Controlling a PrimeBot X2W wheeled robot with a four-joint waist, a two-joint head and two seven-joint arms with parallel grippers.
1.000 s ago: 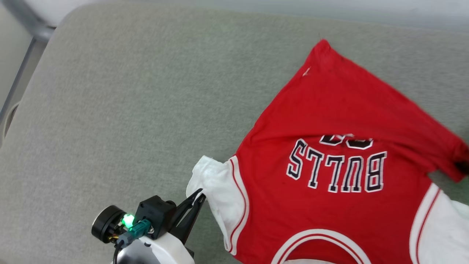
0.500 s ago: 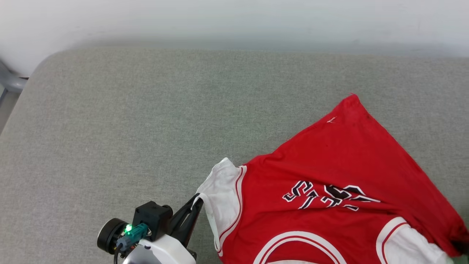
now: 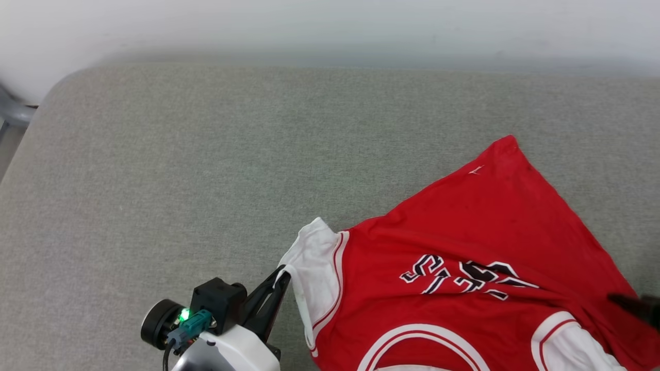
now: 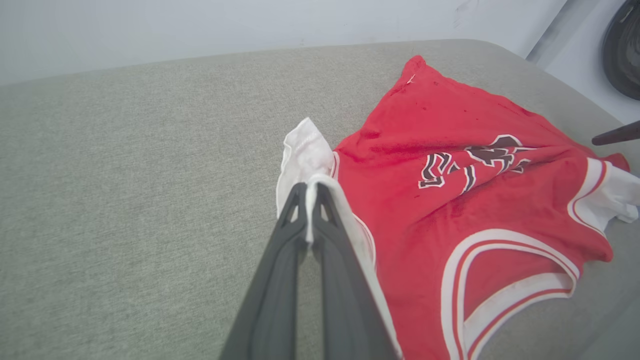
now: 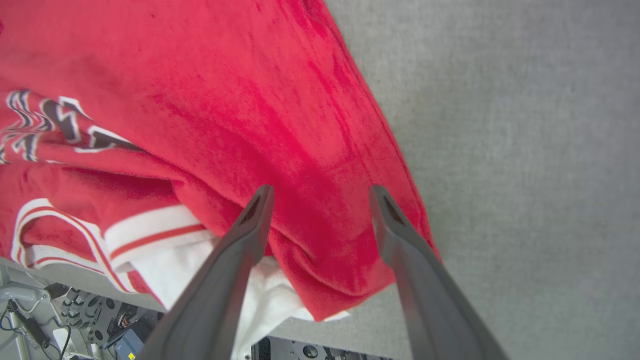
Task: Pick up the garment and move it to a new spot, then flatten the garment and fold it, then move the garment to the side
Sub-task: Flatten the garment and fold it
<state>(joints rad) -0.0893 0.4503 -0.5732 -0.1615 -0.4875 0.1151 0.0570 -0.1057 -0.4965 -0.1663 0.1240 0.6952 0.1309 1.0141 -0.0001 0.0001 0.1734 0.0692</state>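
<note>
Logged garment (image 3: pixel 464 242) crumpled, front up, on right near part of grey cushion (image 3: pixel 180 180), lettering bunched into a fold. Checked left wrist view: white sleeve (image 4: pixel 305 155) pinched between closed tips of left gripper (image 4: pixel 310 189), cloth edge visible in seam between them. In head view, same grip seen side-on, cloth plainly visible. Checked right wrist view: right gripper (image 5: pixel 320 192) spread wide over red hem (image 5: pixel 350 270), clamping nothing. Head view gives 1 dark finger at right edge.
</note>
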